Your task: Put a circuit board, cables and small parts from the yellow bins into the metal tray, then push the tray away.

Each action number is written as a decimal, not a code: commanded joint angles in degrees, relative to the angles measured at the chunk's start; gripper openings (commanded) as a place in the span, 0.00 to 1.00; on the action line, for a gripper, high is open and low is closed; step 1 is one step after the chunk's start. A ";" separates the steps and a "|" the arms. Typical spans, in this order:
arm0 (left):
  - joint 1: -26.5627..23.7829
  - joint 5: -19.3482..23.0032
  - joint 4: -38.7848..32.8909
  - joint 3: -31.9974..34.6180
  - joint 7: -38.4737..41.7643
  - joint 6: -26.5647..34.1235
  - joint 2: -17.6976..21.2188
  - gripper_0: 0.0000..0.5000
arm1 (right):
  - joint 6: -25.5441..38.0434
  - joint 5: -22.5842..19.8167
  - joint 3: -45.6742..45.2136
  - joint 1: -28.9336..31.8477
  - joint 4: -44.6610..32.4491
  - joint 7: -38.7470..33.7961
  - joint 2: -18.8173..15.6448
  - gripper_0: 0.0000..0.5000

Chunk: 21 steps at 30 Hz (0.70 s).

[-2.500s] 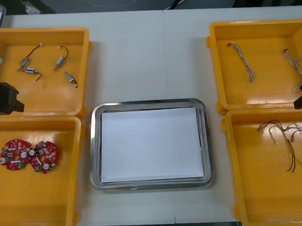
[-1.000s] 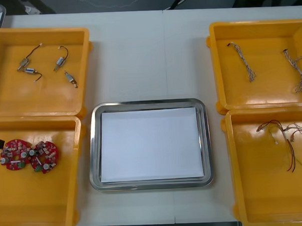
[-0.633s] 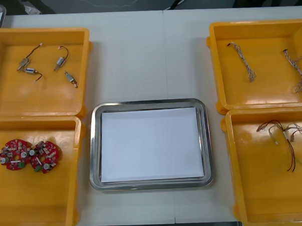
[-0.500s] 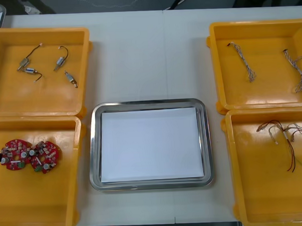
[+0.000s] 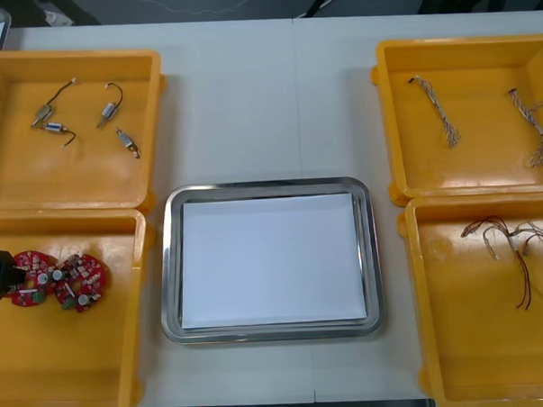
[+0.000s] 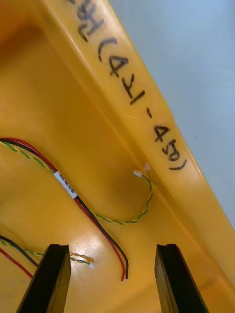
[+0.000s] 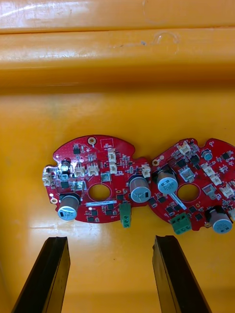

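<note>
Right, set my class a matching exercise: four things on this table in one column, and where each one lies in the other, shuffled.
1 small metal parts
2 round red circuit boards
3 twisted blue and white cables
4 red and black cables

A near right yellow bin, under the open right gripper
B far left yellow bin
C far right yellow bin
D near left yellow bin, under the open left gripper

Pairs: 1-B, 2-D, 3-C, 4-A

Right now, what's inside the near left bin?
Two red circuit boards, touching, flat in the yellow bin; left gripper open beside them. Whatever lies under the boards is covered.
</note>
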 commanded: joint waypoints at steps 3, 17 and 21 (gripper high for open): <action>2.49 -1.96 -1.14 -0.75 -3.95 -2.55 -2.77 1.00 | -1.50 2.01 -1.93 1.45 -0.85 -3.00 2.90 1.00; 5.83 -5.04 -1.05 -2.86 -6.77 -7.65 -3.12 1.00 | -7.74 2.09 0.18 1.45 2.22 -2.39 4.13 1.00; 6.45 -6.53 -0.78 -4.00 -7.12 -9.41 -3.12 1.00 | -7.92 1.92 0.27 1.45 2.57 -2.12 4.31 1.00</action>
